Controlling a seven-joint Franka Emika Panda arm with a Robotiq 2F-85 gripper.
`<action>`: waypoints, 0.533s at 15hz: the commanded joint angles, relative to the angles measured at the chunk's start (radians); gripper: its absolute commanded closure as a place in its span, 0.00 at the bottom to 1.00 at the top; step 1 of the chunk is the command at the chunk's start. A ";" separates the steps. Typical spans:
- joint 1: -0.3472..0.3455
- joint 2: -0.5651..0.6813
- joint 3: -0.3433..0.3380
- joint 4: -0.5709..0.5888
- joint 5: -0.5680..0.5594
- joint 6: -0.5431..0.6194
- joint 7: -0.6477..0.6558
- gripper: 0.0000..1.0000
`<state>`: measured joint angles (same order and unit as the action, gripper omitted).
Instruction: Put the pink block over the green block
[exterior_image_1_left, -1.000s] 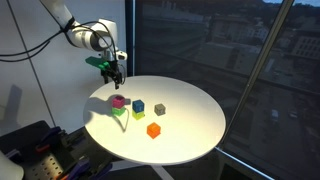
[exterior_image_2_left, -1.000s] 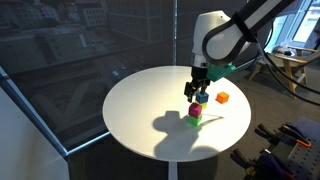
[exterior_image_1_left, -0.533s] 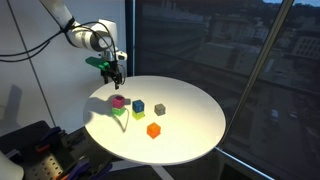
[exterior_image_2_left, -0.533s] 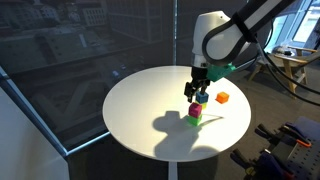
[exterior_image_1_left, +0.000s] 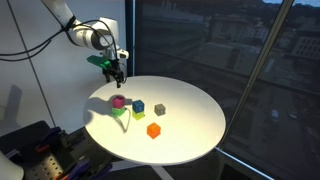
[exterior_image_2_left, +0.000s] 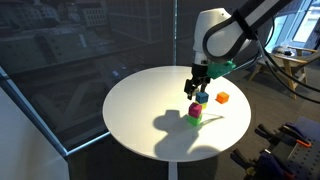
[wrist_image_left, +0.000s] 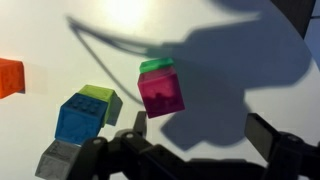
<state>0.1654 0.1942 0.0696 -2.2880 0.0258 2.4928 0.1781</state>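
Now your gripper (exterior_image_1_left: 118, 75) hangs open, empty, above pink block (wrist_image_left: 160, 93); pink block sits atop green block (wrist_image_left: 154, 66) on table (exterior_image_1_left: 190, 120).

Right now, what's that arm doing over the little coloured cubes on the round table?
The robot arm's gripper hangs open and empty just above a small stack. The pink block sits on top of the green block, so the stacking looks done. A blue block on a yellow-green block, a gray block and an orange block are nearby on the white table, untouched.
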 joint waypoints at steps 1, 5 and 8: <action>-0.021 -0.057 -0.004 -0.012 -0.016 0.001 0.020 0.00; -0.034 -0.105 -0.009 -0.021 -0.028 -0.005 0.041 0.00; -0.041 -0.141 -0.014 -0.033 -0.048 -0.004 0.071 0.00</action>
<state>0.1327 0.1106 0.0594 -2.2916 0.0149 2.4927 0.1945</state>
